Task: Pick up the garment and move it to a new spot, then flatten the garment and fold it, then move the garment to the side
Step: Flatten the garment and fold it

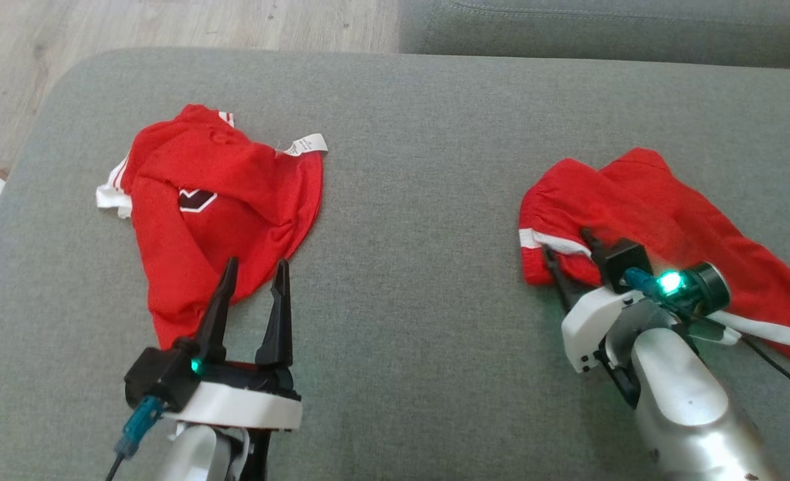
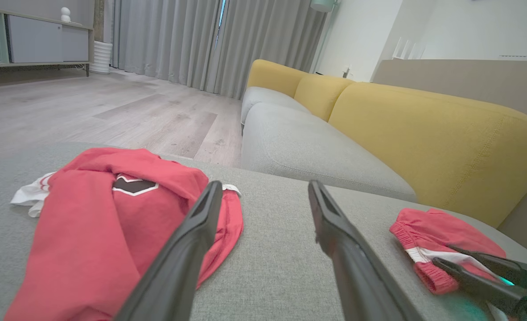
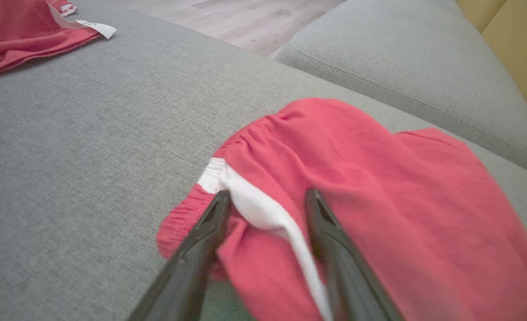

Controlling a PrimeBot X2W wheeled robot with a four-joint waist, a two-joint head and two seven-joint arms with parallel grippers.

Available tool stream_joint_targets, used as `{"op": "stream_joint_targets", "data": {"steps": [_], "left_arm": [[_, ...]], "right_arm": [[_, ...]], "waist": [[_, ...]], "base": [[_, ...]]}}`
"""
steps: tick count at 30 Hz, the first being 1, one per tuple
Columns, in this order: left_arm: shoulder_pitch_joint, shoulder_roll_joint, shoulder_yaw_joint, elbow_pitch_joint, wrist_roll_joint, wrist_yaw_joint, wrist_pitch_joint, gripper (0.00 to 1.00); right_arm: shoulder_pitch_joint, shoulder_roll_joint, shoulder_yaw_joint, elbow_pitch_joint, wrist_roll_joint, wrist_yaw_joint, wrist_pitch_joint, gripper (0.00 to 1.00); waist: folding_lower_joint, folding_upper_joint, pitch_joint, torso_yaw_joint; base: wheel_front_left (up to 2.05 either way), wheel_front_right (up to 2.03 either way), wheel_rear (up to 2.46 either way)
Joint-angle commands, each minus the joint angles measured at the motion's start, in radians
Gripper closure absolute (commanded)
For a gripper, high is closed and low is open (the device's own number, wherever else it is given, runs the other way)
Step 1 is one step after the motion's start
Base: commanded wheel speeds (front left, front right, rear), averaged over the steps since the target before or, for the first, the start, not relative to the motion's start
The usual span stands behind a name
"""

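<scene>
Close spread right fingers [image 3: 199, 249] deep over the red shorts' [image 3: 370, 187] white stripe [image 3: 263, 214], frame right; leave spread left fingers [image 1: 218, 304] idle.

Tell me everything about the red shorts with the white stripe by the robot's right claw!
The red shorts look like soft, thin cloth, with a gathered stretchy waistband and a white stripe down the side. They lie crumpled, not flat, on the grey cushion. The open right claw sits at the waistband end, one finger on each side of the stripe, touching the cloth.
</scene>
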Motion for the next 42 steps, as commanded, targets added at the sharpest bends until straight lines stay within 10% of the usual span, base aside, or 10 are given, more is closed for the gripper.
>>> {"op": "stream_joint_targets", "data": {"steps": [1,27,28,42], "left_arm": [[-0.039,0.001,0.028,-0.030,-0.007,0.002,-0.005,0.00],[-0.006,0.001,0.049,-0.027,0.000,0.002,-0.005,0.00],[-0.005,0.001,0.050,-0.028,-0.001,0.002,-0.005,0.00],[0.005,0.001,0.079,-0.038,-0.006,0.002,-0.005,0.00]], "right_arm": [[-0.044,0.015,0.011,-0.009,0.001,0.007,-0.021,1.00],[0.042,0.021,0.515,-0.171,0.463,0.007,-0.091,0.99],[0.040,0.021,0.513,-0.164,0.456,0.007,-0.094,0.00],[0.090,-0.008,0.295,-0.200,0.394,0.007,-0.118,0.00]], "waist": [[0.0000,0.0000,0.001,-0.002],[0.0000,0.0000,-0.056,-0.054],[0.0000,0.0000,-0.056,-0.056],[0.0000,0.0000,-0.070,-0.118]], "base": [[0.00,0.00,0.00],[0.00,0.00,0.00],[0.00,0.00,0.00],[0.00,0.00,0.00]]}}
